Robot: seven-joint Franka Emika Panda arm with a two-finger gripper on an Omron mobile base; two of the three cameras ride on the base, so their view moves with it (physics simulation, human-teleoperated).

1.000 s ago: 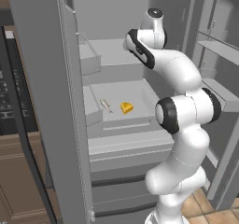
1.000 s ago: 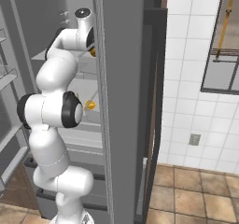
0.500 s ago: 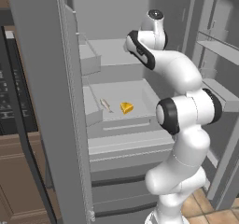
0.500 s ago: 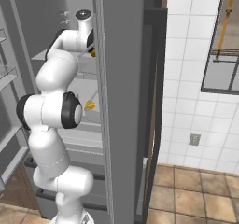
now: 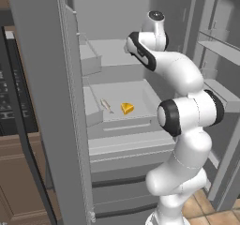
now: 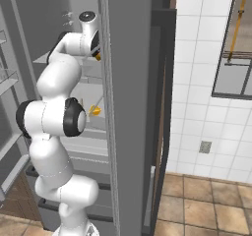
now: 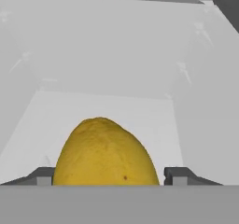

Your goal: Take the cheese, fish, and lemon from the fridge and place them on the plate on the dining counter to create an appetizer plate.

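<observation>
Close in front of the hand camera, the yellow lemon rests on an upper shelf of the open grey fridge. My gripper is open around it. One dark fingertip stands at each side, very near the peel, with a thin gap on the right. From the right base view, the lemon peeks out beside the hand. One shelf lower lie the cheese wedge and the slender fish to its left. The plate and the dining counter are out of view.
The fridge's left door stands open close beside the shelves, and the right door with its bins is open too. A black microwave sits in wood cabinets at left. A tiled wall lies to the right.
The fingers have drawn inward toward the lemon's sides. The arm has hardly moved, and the lemon, cheese and fish lie where they were.
</observation>
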